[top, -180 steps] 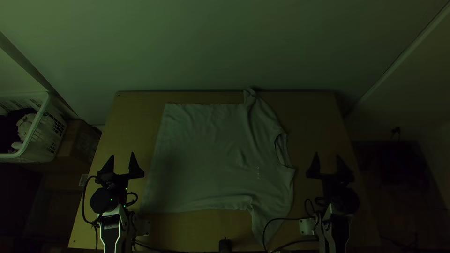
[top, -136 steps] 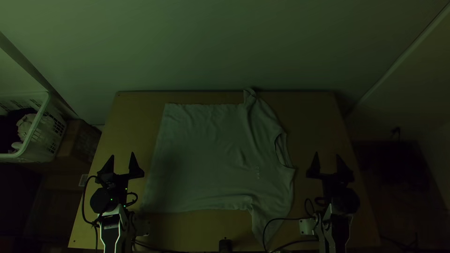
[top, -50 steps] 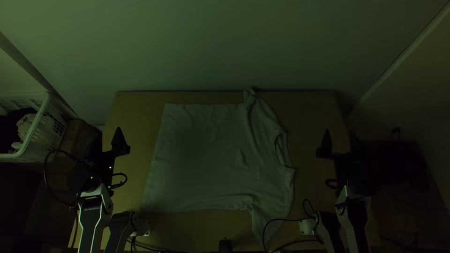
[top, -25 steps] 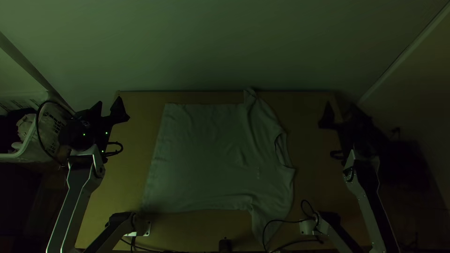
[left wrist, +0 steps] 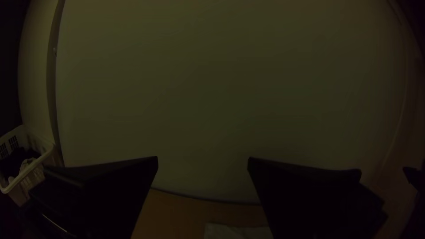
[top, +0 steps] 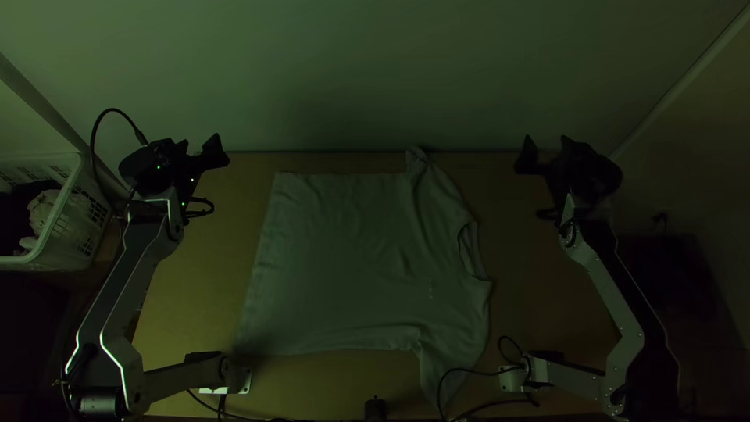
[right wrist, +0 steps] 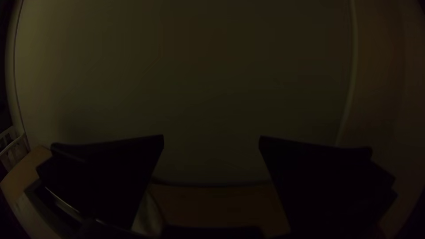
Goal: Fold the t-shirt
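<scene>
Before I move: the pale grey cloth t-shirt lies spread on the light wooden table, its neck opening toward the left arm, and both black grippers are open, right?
The neck opening's side is wrong: the top view shows it toward the right arm. The t-shirt does lie spread on the table, and the left gripper and right gripper are open.

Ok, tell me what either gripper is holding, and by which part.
Nothing is held: the left gripper and the right gripper are both open and empty, and the t-shirt lies spread on the table.
</scene>
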Tool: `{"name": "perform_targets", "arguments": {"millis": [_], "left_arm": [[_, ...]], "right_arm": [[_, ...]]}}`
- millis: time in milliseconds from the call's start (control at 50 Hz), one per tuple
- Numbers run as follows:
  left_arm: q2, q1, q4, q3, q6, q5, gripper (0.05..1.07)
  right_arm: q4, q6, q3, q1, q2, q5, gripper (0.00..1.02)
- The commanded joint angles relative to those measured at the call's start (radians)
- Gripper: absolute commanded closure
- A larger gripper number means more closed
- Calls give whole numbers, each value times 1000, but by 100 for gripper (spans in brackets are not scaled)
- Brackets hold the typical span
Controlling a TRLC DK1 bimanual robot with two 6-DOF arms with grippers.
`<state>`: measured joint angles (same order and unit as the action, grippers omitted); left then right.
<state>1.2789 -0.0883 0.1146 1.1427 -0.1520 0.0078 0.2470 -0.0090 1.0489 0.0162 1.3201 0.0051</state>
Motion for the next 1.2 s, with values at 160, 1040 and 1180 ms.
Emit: {"name": "perform_targets", "arguments": {"millis": [160, 1040, 1180], "left_arm": [[200, 10, -59, 186, 48, 1, 10], [642, 78, -308, 512, 111, -3, 10], [700, 94, -362, 551, 123, -12, 11]], "right_arm": [[49, 15, 85, 82, 143, 84, 4], [-250, 86, 468, 134, 557, 67, 4], [-270, 106, 491, 134, 588, 61, 4]]}}
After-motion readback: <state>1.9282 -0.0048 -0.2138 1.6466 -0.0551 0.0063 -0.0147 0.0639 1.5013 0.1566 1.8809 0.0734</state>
